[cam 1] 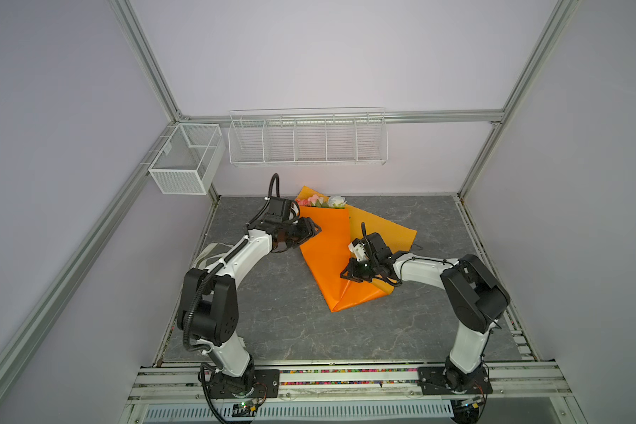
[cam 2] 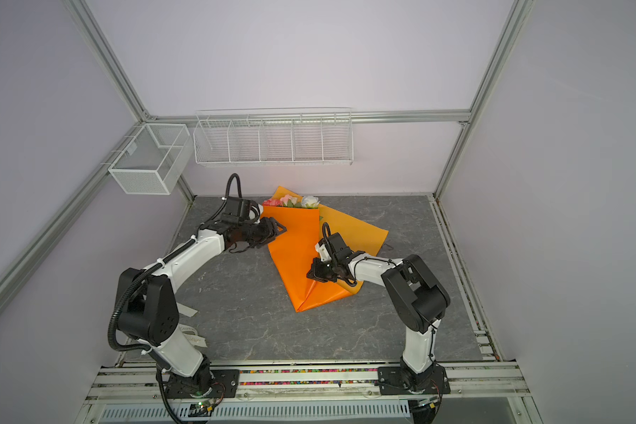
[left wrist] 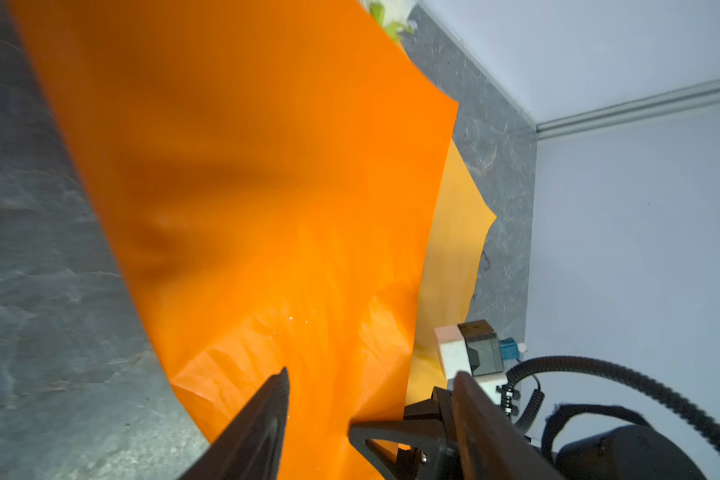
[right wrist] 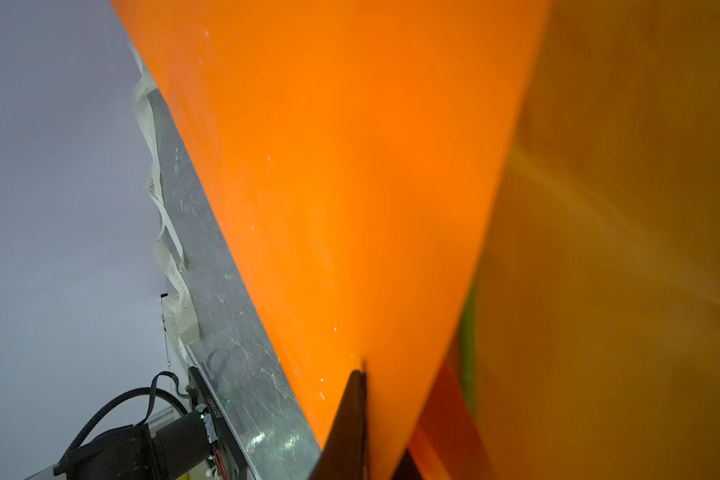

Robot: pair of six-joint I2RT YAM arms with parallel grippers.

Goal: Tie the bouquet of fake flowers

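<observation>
Low on wrap (cam 1: 325, 257), my right gripper (cam 1: 344, 276) pinches the fold to hold it closed; left gripper (cam 1: 314, 233) released.

Soft, even light is filling a pale enclosure, casting only faint shadows.
In both top views the frame posts (cam 1: 146, 55) are bowing at the edges and the back wall (cam 1: 327, 84) is glowing brightest centrally. In the wrist views the bouquet (left wrist: 246, 166) is sitting too near the lens and smearing into blurred orange, while a small glint is shining on the bench (right wrist: 262, 436).
</observation>
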